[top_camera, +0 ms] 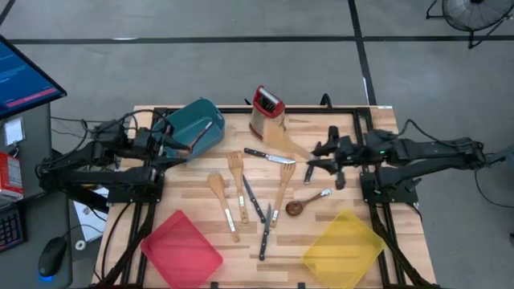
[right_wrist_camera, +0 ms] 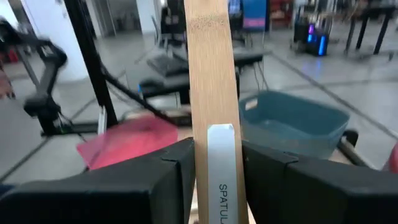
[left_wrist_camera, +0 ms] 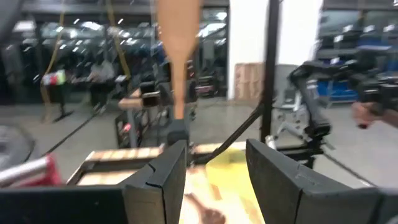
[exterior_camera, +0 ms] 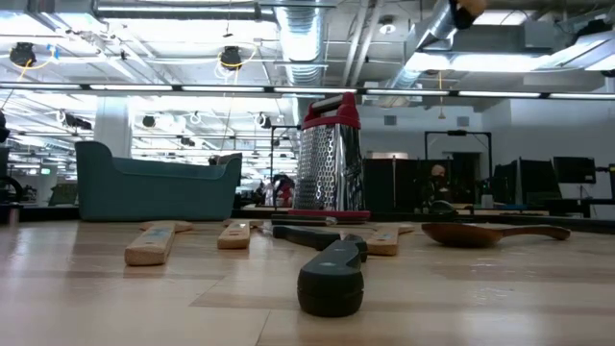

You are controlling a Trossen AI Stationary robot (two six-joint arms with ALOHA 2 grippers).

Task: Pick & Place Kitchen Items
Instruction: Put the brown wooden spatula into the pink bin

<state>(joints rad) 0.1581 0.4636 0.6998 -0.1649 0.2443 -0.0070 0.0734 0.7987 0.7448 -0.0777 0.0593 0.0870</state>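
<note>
Right gripper (top_camera: 309, 163) holds a pale wooden spatula (top_camera: 283, 144) near the table's far edge in the high view. Its wrist view shows fingers (right_wrist_camera: 168, 180) clamped on the labelled handle: light, stiff, smooth, best pinched mid-handle. Left gripper (left_wrist_camera: 214, 168) stands open.

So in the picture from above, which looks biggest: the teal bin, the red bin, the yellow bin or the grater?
1. and 2. Red bin and yellow bin: they look about alike, so I would not rank them.
3. Teal bin: somewhat smaller, though it seems tipped, so this is unsure.
4. Grater: clearly smallest.
</note>
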